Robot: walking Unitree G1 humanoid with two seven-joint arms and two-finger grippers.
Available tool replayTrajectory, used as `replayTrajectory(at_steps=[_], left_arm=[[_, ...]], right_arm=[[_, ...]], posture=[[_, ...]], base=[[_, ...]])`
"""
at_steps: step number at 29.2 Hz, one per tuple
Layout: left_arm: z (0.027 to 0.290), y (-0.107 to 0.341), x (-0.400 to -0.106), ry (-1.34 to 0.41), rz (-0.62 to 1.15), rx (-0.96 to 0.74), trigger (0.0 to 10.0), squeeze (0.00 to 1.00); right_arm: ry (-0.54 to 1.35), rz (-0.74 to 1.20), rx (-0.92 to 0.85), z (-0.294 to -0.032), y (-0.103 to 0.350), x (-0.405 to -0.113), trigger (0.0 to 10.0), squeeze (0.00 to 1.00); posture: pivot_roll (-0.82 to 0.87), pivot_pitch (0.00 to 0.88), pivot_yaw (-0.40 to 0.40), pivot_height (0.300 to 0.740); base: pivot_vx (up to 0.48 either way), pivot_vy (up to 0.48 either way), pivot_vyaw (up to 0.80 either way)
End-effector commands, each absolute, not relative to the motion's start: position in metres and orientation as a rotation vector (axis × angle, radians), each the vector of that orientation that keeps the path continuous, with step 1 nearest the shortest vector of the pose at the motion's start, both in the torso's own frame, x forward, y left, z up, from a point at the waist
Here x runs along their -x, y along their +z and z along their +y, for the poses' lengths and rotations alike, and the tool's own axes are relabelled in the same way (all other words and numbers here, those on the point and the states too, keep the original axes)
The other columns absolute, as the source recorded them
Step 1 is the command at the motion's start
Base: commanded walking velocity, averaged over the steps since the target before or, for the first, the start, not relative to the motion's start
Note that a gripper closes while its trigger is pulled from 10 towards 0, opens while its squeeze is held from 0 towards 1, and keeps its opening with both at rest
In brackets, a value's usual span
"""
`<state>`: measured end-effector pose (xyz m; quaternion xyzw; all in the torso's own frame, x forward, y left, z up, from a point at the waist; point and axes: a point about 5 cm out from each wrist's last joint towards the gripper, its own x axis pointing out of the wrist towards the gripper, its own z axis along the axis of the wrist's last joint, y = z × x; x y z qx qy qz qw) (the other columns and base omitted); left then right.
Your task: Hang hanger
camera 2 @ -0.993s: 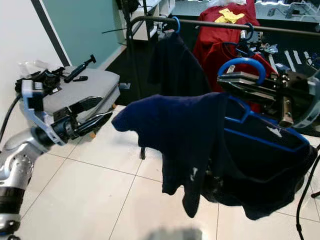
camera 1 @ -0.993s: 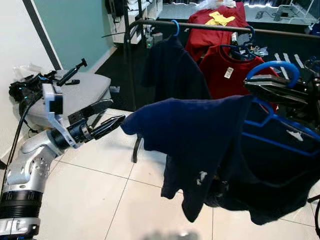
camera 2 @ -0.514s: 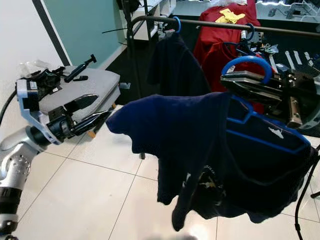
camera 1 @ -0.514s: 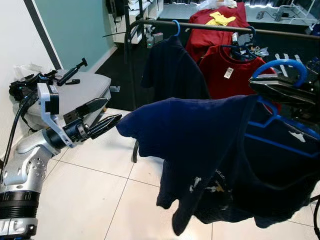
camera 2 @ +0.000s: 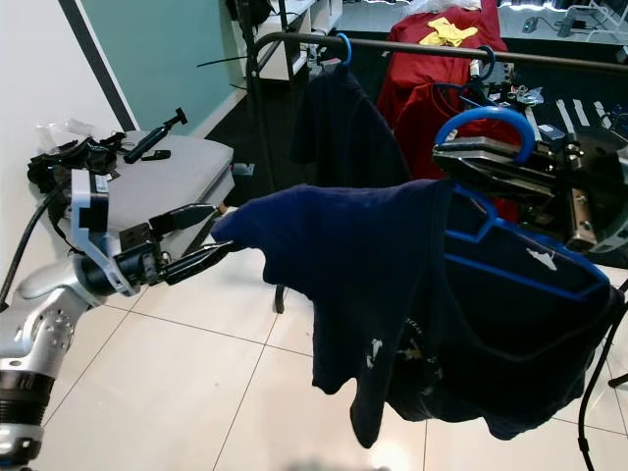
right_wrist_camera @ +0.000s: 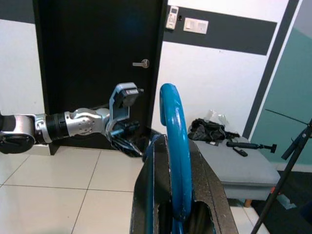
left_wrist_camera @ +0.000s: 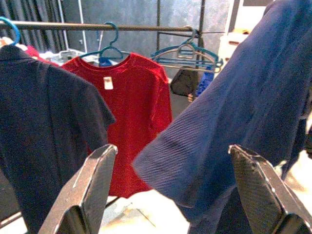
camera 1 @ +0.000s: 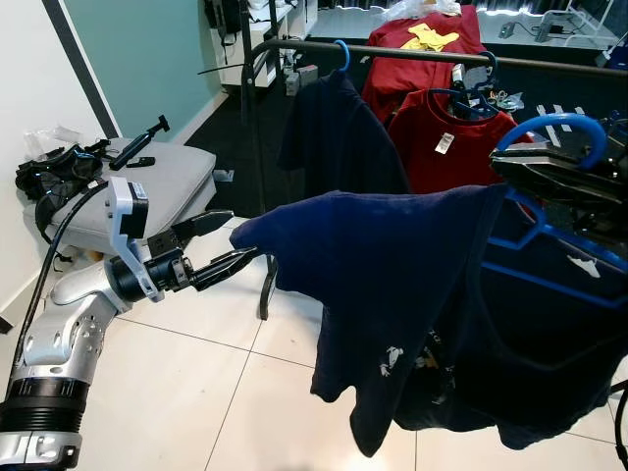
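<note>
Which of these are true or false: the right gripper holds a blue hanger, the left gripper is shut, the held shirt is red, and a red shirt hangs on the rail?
1. The right gripper holds a blue hanger. True.
2. The left gripper is shut. False: its fingers are spread open at the sleeve of the navy shirt.
3. The held shirt is red. False: it is navy.
4. A red shirt hangs on the rail. True.

The blue hanger (camera 1: 549,132) shows its hook, neck, one shoulder and much of the lower bar; the rest is buried under the navy shirt (camera 1: 422,294). At three o'clock the right gripper (camera 1: 549,177) and the shirt's far side are cut by the frame edge. The rail (camera 1: 412,51) runs out at the same edge.
</note>
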<state>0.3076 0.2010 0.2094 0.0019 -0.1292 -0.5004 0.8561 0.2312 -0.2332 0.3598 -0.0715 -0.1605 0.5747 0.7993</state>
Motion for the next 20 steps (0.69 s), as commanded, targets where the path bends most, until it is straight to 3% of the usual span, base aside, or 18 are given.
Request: replayTrajectory(at_steps=[1, 12, 13, 14, 15, 20], left_arm=[[0.2028, 0.201, -0.3093, -1.025, -0.233, -0.029, 10.0, 0.0], [0.2016, 0.1949, -0.3114, -1.008, -0.212, -0.039, 10.0, 0.0], [0.2006, 0.1949, -0.3119, -1.007, -0.218, -0.027, 3.5, 0.0], [0.2, 0.1949, -0.3122, -1.006, -0.222, -0.019, 3.5, 0.0], [0.1989, 0.1952, -0.3125, -1.006, -0.227, -0.012, 0.0, 0.0], [0.1967, 0.1959, -0.3141, -1.002, -0.241, -0.003, 0.0, 0.0]], right_arm=[[1.264, -0.385, 0.186, -0.229, 0.369, -0.2231, 0.0, 0.0], [1.267, -0.393, 0.183, -0.2283, 0.3711, -0.2212, 0.0, 0.0], [1.268, -0.394, 0.182, -0.2278, 0.3712, -0.2212, 0.0, 0.0], [1.269, -0.395, 0.181, -0.2274, 0.3713, -0.2212, 0.0, 0.0], [1.27, -0.396, 0.18, -0.227, 0.3713, -0.2213, 0.0, 0.0], [1.272, -0.397, 0.177, -0.2264, 0.3713, -0.2215, 0.0, 0.0]], posture=[[-0.04, 0.075, 0.036, 0.74], [-0.04, 0.077, 0.036, 0.74], [-0.04, 0.079, 0.036, 0.74], [-0.04, 0.079, 0.036, 0.74], [-0.04, 0.078, 0.035, 0.74], [-0.04, 0.078, 0.036, 0.74]], base=[[0.0, 0.0, 0.0], [0.0, 0.0, 0.0], [0.0, 0.0, 0.0], [0.0, 0.0, 0.0], [0.0, 0.0, 0.0], [0.0, 0.0, 0.0]])
